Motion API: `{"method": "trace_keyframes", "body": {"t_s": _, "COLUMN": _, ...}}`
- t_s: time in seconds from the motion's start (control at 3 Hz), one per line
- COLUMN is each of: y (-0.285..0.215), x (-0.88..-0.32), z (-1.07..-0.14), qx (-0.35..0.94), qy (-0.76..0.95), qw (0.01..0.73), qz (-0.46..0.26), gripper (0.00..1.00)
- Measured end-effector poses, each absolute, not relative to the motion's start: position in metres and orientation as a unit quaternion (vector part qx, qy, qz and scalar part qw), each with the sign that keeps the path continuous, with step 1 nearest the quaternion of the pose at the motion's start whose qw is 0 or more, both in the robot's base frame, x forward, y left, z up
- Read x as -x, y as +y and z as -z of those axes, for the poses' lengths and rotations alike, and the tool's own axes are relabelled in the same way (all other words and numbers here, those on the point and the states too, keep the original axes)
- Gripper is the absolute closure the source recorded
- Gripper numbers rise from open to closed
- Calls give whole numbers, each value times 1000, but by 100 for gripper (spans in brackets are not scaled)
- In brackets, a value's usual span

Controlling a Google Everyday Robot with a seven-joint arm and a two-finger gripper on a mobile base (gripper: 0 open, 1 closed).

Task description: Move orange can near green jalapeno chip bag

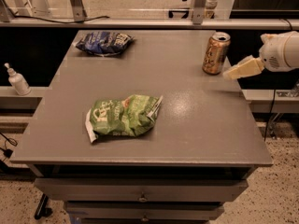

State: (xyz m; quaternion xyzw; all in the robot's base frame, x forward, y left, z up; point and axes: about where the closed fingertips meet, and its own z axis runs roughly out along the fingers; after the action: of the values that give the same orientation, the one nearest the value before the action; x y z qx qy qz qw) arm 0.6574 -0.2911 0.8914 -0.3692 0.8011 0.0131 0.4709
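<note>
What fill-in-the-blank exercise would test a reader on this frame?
1. The can stands ____ on the table.
2. The gripper hovers beside the ____, far from both bags.
3. The green bag lies nearer the table's ____ edge than the blue bag does.
Missing words: upright; can; front.

A tapered cream hand at the right edge, on a rounded white wrist.
</note>
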Motion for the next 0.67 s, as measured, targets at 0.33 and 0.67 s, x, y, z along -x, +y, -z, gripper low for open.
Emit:
{"method": "trace_keyframes", "body": {"t_s": 0.33, "y": -288, "x": -682, "z": -881, "qx": 326, "qy": 804, "qw": 494, "qz": -51, "gripper": 0}}
{"method": "trace_keyframes", "body": {"t_s": 0.67, "y": -267, "x": -695, "z": -872, "qx": 297, "qy": 807, "qw": 499, "qz": -106, "gripper": 0}}
